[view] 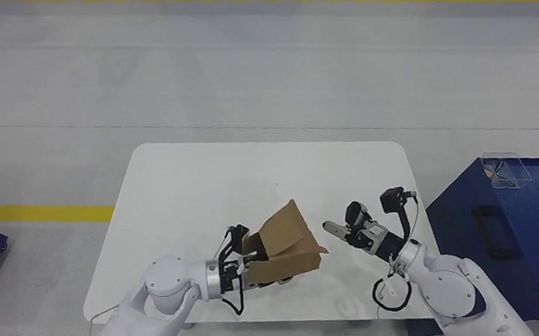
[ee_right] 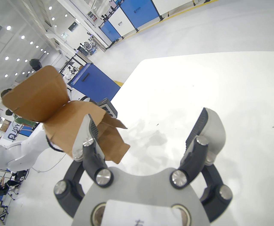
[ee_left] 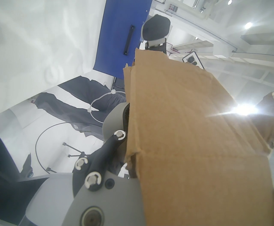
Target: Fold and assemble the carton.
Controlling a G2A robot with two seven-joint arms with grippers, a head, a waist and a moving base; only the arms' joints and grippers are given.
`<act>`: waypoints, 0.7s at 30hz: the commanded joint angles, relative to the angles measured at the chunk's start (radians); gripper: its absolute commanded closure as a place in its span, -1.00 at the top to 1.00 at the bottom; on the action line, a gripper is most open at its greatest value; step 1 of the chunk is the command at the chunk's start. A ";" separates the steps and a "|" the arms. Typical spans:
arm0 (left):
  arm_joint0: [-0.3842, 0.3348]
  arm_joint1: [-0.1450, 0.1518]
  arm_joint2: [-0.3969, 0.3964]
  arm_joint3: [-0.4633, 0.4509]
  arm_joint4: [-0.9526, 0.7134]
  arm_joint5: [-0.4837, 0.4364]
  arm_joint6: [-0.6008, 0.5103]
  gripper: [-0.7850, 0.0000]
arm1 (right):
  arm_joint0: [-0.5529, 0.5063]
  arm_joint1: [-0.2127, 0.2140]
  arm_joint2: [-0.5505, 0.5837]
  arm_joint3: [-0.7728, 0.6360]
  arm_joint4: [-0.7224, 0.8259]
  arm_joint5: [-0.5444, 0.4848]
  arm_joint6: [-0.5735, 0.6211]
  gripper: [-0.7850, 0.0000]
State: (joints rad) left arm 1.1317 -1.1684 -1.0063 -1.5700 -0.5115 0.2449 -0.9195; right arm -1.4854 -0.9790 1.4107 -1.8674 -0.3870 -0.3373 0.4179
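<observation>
The carton [view: 288, 246] [ee_left: 192, 139] [ee_right: 42, 96], a brown cardboard piece only partly folded, is held up in the air, and the white tabletop [view: 215, 181] [ee_right: 192, 75] lies beneath it, its robot-side edge just below the carton. The left pincer [view: 252, 262] sits at the carton's robot-side end and is clamped onto the cardboard. In the left wrist view a grey finger [ee_left: 113, 122] lies flat against the edge of a broad panel that runs away from the camera. One wide flap of the carton rises at a tilt above the rest. From the right wrist view this flap shows rounded corners, and below it shorter flaps splay outward, one with a ragged edge. The right pincer [view: 332, 226] [ee_right: 146, 113] hangs just beside the carton, on the side away from the left pincer. Its fingers are spread wide with nothing between them. In the top view a small gap shows between its tip and the nearest corner of the carton. In the right wrist view one ribbed finger [ee_right: 91, 126] overlaps the splayed flaps, and whether it touches them cannot be told. A blue cabinet [view: 505, 228] [ee_left: 119, 38] stands well apart from the carton, beyond the right pincer.
</observation>
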 commanded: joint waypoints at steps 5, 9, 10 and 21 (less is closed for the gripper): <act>-0.007 -0.001 0.011 0.002 0.012 0.007 0.002 -1.00 | 0.003 -0.006 -0.055 -0.012 -0.038 0.020 0.037 1.00; -0.007 -0.001 0.016 0.002 0.017 0.001 -0.001 -1.00 | 0.025 -0.015 -0.108 0.000 -0.069 0.037 0.026 1.00; -0.007 -0.001 0.016 0.003 0.017 0.000 -0.001 -1.00 | 0.031 -0.016 -0.115 0.005 -0.069 0.040 0.025 1.00; -0.010 -0.001 0.029 -0.001 0.031 -0.004 -0.011 -1.00 | 0.055 -0.025 -0.141 0.032 -0.082 0.038 0.026 1.00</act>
State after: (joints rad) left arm 1.1227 -1.1689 -0.9803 -1.5691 -0.4852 0.2428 -0.9284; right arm -1.4308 -1.0033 1.2740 -1.8371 -0.4674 -0.2985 0.4429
